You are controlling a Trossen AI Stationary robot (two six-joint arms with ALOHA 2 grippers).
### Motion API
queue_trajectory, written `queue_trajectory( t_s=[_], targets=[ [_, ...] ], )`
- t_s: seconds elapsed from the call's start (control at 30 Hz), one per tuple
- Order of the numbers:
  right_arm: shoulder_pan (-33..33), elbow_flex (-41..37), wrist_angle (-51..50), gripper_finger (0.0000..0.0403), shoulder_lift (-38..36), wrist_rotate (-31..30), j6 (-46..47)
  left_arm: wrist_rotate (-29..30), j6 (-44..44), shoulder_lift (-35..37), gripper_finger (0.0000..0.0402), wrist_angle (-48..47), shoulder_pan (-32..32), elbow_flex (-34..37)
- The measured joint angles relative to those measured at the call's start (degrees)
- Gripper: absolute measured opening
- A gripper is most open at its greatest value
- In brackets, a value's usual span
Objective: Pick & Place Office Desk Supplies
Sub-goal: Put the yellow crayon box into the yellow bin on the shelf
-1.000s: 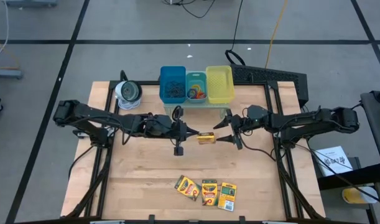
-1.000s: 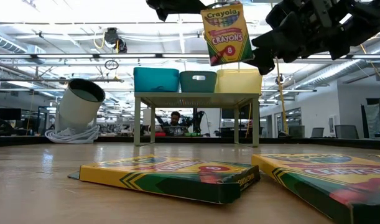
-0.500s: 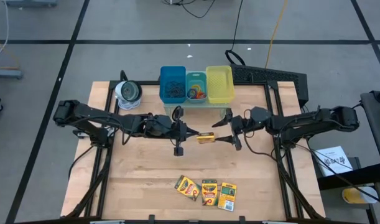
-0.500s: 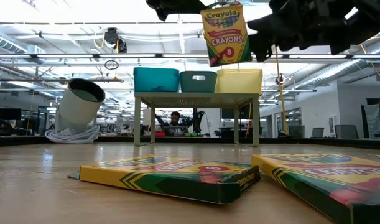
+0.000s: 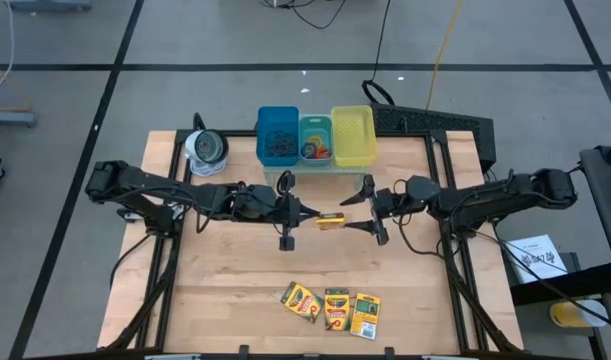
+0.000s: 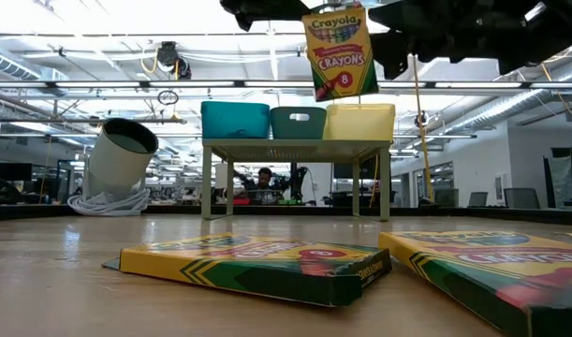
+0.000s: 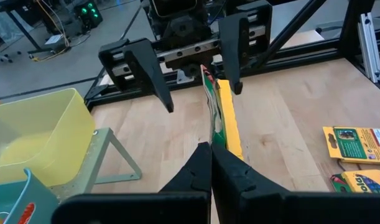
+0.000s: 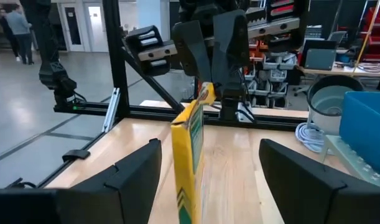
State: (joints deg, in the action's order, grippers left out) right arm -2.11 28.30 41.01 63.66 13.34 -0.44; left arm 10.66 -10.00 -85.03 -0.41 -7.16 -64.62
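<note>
So I've got the left gripper (image 5: 307, 216) pinched tight on one crayon box (image 5: 331, 222), holding it up in the air over the middle of the tabletop (image 5: 225, 290) — from the low view the box (image 6: 339, 51) hangs upright with the Crayola label facing the camera, well above the wood. The right gripper (image 5: 368, 210) is pointed straight at it from the other side with its fingers spread wide, one on each side of the far end of the box, not touching it as far as I can tell (the right wrist view shows the box (image 8: 191, 149) edge-on between the two fingers with gaps both sides). The other three crayon boxes (image 5: 331, 309) lie flat in a row near the front edge of the tabletop, just beside each other. At the back there's the little stand with the blue bin (image 5: 277, 137), teal bin (image 5: 315, 140) and yellow bin (image 5: 353, 135) side by side — some colored bits show inside the teal one, too small to call. The silvery-white roll (image 5: 206, 148) sits near the back left corner.
</note>
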Motion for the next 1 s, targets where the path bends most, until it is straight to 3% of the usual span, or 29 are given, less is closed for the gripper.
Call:
queue_trajectory(
  t_s=[0.53,1.0],
  targets=[
    [0.88,4.02,0.04,0.0249,7.11,0.16,0.35,0.11,0.20,0.00,0.0000,0.03,0.58,0.02],
    [1.86,4.06,1.66,0.0165,8.24,-0.04,-2.22,0.07,1.18,0.00,0.0000,-0.40,0.76,0.02]
  ],
)
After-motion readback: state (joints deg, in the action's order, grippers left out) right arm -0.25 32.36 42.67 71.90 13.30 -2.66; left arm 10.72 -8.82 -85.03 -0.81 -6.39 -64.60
